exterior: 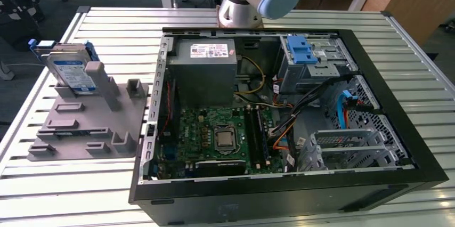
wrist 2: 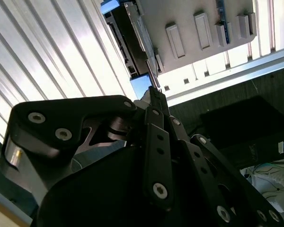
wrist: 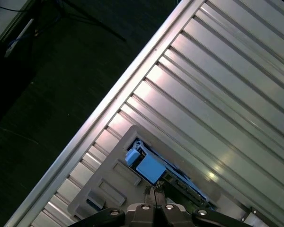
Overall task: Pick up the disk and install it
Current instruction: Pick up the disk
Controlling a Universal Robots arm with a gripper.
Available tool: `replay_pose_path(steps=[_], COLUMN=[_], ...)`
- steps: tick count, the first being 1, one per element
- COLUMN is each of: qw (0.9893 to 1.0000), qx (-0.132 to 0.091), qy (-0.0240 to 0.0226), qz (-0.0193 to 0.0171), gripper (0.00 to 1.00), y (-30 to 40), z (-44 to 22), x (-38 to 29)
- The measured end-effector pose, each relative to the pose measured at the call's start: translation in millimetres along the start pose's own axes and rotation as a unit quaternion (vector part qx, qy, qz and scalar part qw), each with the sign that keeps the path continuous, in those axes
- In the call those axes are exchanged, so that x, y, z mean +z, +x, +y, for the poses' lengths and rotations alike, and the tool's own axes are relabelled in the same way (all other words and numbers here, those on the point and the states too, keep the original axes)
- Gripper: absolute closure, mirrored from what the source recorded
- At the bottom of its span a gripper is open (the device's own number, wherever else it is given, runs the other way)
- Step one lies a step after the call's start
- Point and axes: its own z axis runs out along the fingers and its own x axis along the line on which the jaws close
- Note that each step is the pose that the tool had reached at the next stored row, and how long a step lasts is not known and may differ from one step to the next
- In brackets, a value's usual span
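End effector (wrist: 154, 192) pressed together above the disk (wrist: 149, 166); disk partly hidden in grey stand (wrist: 109, 185)

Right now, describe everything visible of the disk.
The disk is a flat rectangular drive with a silver, metal-looking body, a blue-and-white label on its broad face and blue plastic rails along its edges. It stands upright on edge, leaning slightly, held between the posts of a grey fixture on the slatted table, to the exterior view's left of the open computer case. In that view the fixture is all that touches it.
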Motion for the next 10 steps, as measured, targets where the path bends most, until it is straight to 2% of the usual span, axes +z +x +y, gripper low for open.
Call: replay_pose_path(steps=[3, 5, 8, 10], qw=[0.9997, 0.9992, 0.9977, 0.9963], qx=[-0.023, -0.041, -0.068, -0.086], qy=[-0.0005, -0.0009, -0.0015, -0.0019], qz=[0.0004, 0.0007, 0.0011, 0.0015], gripper=[0.89, 0.89, 0.89, 0.89], y=[0.0, 0.0, 0.0, 0.0], z=[0.0, 0.0, 0.0, 0.0], x=[0.2, 0.4, 1.2, 1.8])
